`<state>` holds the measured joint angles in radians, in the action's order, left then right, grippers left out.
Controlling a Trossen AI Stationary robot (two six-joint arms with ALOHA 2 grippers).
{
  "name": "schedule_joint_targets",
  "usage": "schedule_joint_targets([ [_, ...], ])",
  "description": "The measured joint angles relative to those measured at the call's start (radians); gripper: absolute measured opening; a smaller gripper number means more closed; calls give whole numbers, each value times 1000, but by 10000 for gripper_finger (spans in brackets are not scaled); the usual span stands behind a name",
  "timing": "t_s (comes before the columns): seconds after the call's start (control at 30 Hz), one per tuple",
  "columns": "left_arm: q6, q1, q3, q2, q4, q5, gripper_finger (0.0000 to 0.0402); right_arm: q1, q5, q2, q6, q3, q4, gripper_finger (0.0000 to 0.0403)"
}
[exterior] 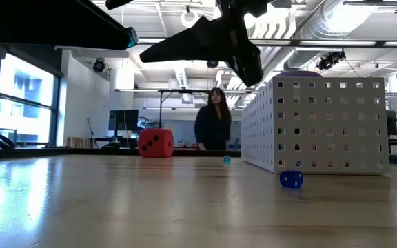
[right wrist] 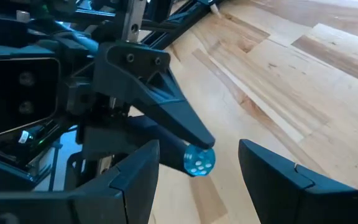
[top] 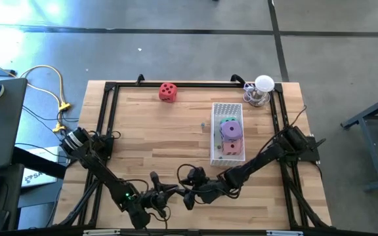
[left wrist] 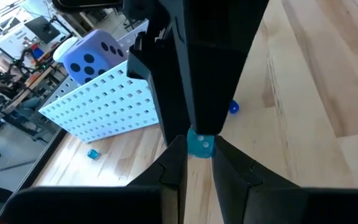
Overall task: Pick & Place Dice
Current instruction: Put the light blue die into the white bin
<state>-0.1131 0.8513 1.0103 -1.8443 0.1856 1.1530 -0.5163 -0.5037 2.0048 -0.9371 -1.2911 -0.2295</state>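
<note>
The red die rests on its base at the table's far side. The green, purple and pink dice lie in the white perforated basket. Near the front edge, my left gripper is shut on a tiny translucent blue die, held above the table. My right gripper faces it, open. Its two fingers stand on either side of the die without touching it. My left gripper pinches the tiny blue die between its two fingers, only at their free ends. The fingers come from the table's left, nearly level and slanting a little down. The die is lifted clear of the table.
Two more tiny dice lie loose on the wood near the basket. A glass object stands at the far right corner. A black frame borders the table. A person stands beyond the far edge.
</note>
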Motion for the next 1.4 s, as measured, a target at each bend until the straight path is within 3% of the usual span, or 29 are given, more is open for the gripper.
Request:
schedule_joint_targets([
  [0.6, -13, -24, 0, 0, -2, -12, 53, 8, 10, 0, 11, 0, 1, 211],
  [0.73, -14, -24, 0, 0, -2, 25, 53, 26, 15, 0, 18, 0, 1, 203],
  [0.97, -15, -24, 0, 0, -8, 35, 53, 41, 61, 0, 26, 0, 0, 156],
  [1.3, -16, -34, 1, 1, -3, 19, 54, 10, 2, -2, 66, 0, 7, 48],
  [1.4, -14, -34, 1, 1, -6, 18, 54, 8, 2, -2, 69, 0, 6, 40],
])
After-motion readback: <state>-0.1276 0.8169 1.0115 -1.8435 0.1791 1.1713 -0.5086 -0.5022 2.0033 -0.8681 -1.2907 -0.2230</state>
